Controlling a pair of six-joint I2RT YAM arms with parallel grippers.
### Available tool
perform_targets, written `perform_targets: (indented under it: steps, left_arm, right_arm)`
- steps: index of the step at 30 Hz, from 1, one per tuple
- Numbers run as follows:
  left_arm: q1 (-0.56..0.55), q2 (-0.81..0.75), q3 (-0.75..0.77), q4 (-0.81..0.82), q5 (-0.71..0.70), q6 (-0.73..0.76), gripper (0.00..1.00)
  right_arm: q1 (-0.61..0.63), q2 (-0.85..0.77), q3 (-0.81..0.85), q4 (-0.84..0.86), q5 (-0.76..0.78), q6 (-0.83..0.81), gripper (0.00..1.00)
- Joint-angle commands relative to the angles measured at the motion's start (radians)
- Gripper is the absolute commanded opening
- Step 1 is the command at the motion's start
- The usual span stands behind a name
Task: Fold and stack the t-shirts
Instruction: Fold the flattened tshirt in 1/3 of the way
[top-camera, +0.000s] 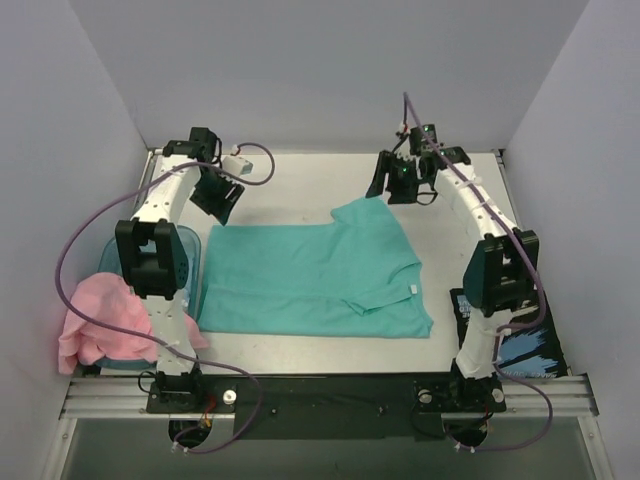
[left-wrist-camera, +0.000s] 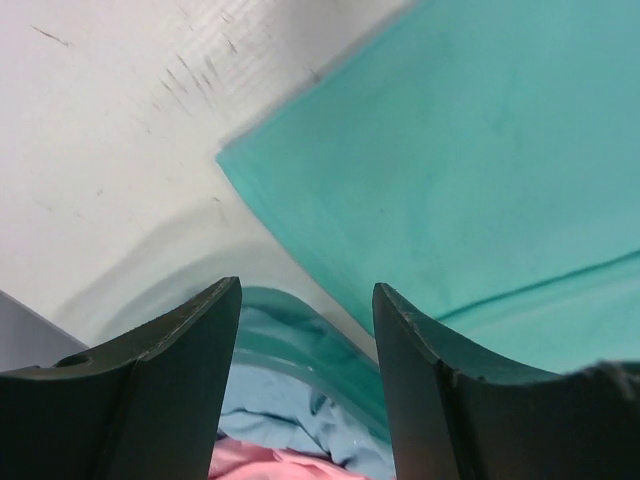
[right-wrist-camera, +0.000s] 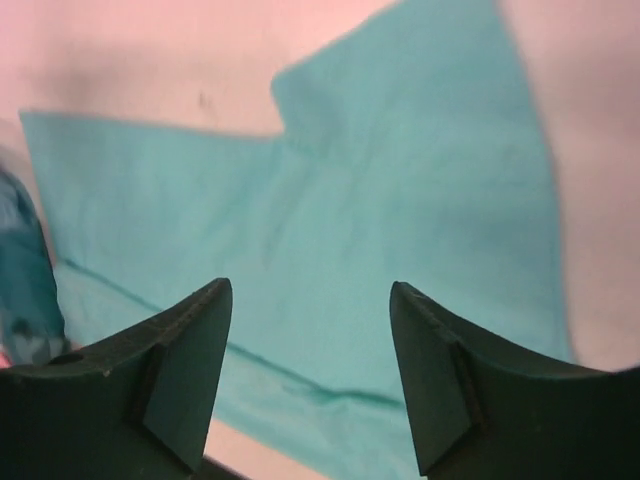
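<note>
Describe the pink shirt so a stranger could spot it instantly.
Start at the table's left edge, beside the left arm. A translucent blue tub sits there, with the pink t-shirt heaped over its rim. Unlike the teal t-shirt spread flat mid-table, it is crumpled.

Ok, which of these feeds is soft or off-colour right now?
Top external: sharp, evenly lit, only soft shadows. Left wrist: the teal t-shirt edge is smeared and the table scratches are streaked, which looks like motion blur. Right wrist: soft throughout, and the pale table reads pink.
</note>
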Motion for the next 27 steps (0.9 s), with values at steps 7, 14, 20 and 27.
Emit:
perform_targets:
  steps: [7,14,20,27]
  left_arm:
    - [0.069,0.358,0.421,-0.158,0.079,0.141,0.65]
    - [0.09,0.416,0.473,-0.192,0.151,0.289,0.65]
    - [0.09,0.416,0.455,-0.208,0.205,0.338,0.65]
    - [0.09,0.421,0.458,-0.195,0.202,0.374,0.65]
  right_arm:
    - [-0.132,0.513,0.573,-0.119,0.138,0.171,0.72]
    - [-0.111,0.708,0.724,-0.122,0.068,0.194,0.69]
    - [-0.092,0.742,0.694,-0.123,0.072,0.228,0.65]
    - [-0.072,0.759,0.705,-0.119,0.142,0.209,0.1]
